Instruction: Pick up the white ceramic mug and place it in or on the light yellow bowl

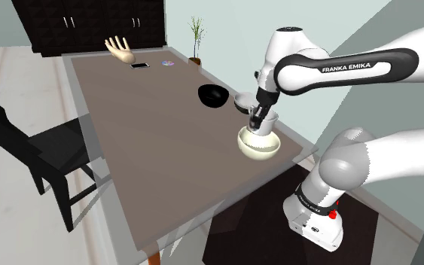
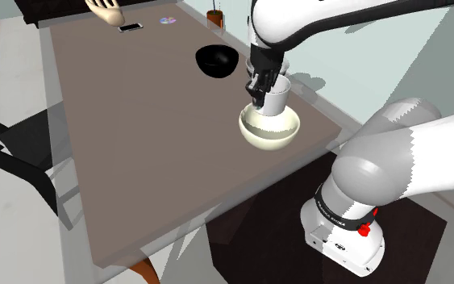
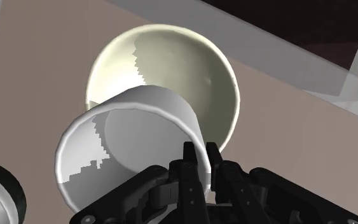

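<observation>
The white mug (image 1: 267,125) hangs over the light yellow bowl (image 1: 259,147), which stands near the table edge closest to the stand. My gripper (image 1: 257,117) is shut on the mug's rim, one finger inside and one outside. In the second exterior view the mug (image 2: 274,101) is held over the back part of the bowl (image 2: 270,131) under the gripper (image 2: 257,87); I cannot tell whether it touches the bowl. In the wrist view the mug (image 3: 126,137) is tilted, its open mouth facing the camera. The gripper (image 3: 203,162) clasps its wall, and the bowl (image 3: 171,63) lies behind it.
A black bowl (image 1: 212,95) and a small grey bowl (image 1: 242,100) stand just beyond the yellow one. At the table's far end are a hand model (image 1: 120,50), a phone (image 1: 140,65) and a plant (image 1: 195,38). A black chair (image 1: 37,147) stands at the shoulder view's left.
</observation>
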Controlling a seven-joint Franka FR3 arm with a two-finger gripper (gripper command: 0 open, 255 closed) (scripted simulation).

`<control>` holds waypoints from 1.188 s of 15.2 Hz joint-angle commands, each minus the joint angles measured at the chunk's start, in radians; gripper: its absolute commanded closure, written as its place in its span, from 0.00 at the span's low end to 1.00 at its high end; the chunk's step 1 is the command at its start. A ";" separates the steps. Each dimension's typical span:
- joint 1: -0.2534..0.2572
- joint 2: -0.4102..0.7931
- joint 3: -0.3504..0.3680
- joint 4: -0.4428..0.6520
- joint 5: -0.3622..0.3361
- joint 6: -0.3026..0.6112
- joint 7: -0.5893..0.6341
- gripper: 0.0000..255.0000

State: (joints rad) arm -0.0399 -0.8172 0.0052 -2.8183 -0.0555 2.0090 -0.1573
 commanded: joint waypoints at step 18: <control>-0.003 0.042 -0.001 -0.074 -0.005 0.117 0.005 0.00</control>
State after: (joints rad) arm -0.0425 -0.7748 0.0041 -2.8923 -0.0602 2.1264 -0.1523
